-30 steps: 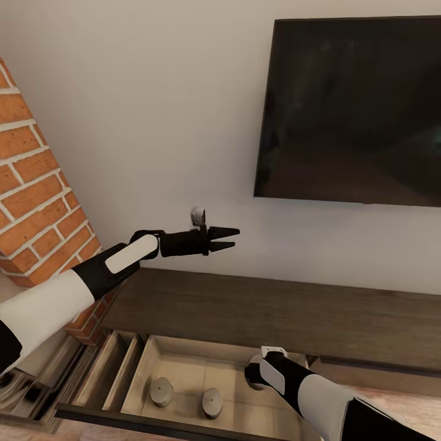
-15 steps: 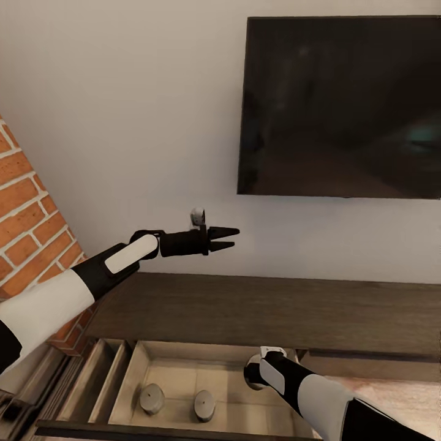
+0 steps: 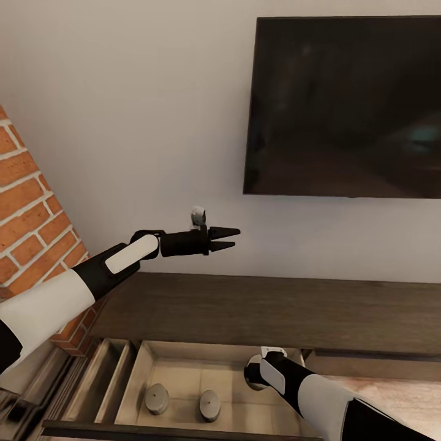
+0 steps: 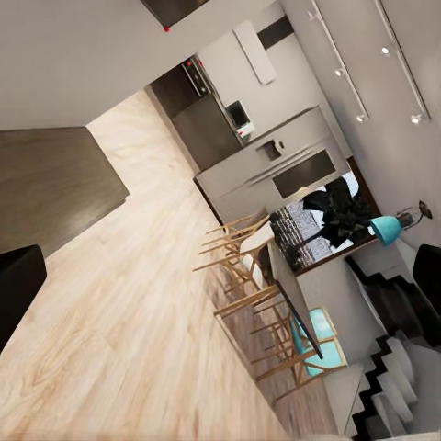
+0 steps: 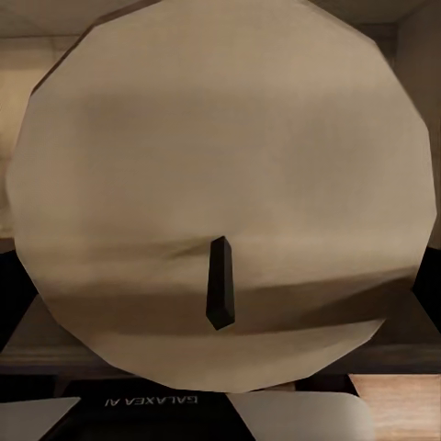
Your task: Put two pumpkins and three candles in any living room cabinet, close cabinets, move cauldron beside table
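On my head camera the biggest thing is the white wall (image 3: 122, 122), with a dark TV (image 3: 346, 107) mounted on it to the right and a strip of red brick (image 3: 30, 214) at the left edge. Below the TV runs the long low cabinet (image 3: 257, 309), dark brown. Its drawer (image 3: 184, 367) stands pulled out toward me, pale inside, with narrower slots at its left side.

My left arm (image 3: 61, 300) stretches out above the cabinet top, well clear of it. The left gripper (image 3: 233, 239) points to the right along the wall, its fingers (image 3: 225, 231) slightly parted with nothing between them. On the left wrist camera I see wood floor (image 4: 138, 322), a corner of the cabinet top, and a kitchen with a dining table and chairs far off.

My right arm (image 3: 318, 398) reaches down into the drawer's right part. A bit of the third candle (image 3: 248, 380) shows just beside the wrist there. On the right wrist camera that candle (image 5: 220, 193) sits end-on right in front of the lens, a pale disc with a short dark wick. I cannot tell whether the right hand is clamped on it or loose; the fingers are hidden.

Two candles (image 3: 157, 398) (image 3: 209, 405) stand in the drawer, side by side but apart, left of my right arm.
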`<state>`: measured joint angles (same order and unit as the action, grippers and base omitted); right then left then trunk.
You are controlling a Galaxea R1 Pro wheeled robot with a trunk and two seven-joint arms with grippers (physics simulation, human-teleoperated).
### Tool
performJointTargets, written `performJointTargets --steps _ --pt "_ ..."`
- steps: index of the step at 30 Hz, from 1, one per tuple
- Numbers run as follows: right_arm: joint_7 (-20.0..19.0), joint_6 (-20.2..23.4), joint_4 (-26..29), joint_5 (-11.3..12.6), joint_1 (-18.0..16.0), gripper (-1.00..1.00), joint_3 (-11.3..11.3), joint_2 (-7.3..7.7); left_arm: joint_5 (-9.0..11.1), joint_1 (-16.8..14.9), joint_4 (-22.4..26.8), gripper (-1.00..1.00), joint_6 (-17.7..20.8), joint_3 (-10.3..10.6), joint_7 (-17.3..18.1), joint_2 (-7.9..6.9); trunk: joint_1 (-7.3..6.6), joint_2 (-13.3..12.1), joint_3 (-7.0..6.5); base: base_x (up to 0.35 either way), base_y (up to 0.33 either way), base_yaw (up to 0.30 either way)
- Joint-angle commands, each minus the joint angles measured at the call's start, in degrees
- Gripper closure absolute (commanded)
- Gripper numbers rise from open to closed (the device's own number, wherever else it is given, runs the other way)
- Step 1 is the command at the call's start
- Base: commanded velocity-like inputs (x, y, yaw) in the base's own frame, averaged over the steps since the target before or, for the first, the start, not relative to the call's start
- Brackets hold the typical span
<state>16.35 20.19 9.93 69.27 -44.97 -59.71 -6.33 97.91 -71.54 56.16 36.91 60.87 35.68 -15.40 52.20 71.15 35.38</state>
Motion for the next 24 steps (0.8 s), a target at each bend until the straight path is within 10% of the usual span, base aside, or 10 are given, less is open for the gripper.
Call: performJointTargets --steps 1,24 --pt "0.0 0.01 0.0 0.02 0.0 1.0 0.01 0.0 0.02 0.0 -0.03 -1.0 0.0 -0.02 0.0 -0.03 0.0 0.0 0.0 0.0 0.0 0.0" --pt "0.0 0.03 0.0 0.16 0.14 1.0 -0.05 -0.09 0.55 0.0 -2.11 -1.0 0.41 -0.05 -0.08 0.09 5.05 9.22 3.68 0.0 0.0 -0.064"
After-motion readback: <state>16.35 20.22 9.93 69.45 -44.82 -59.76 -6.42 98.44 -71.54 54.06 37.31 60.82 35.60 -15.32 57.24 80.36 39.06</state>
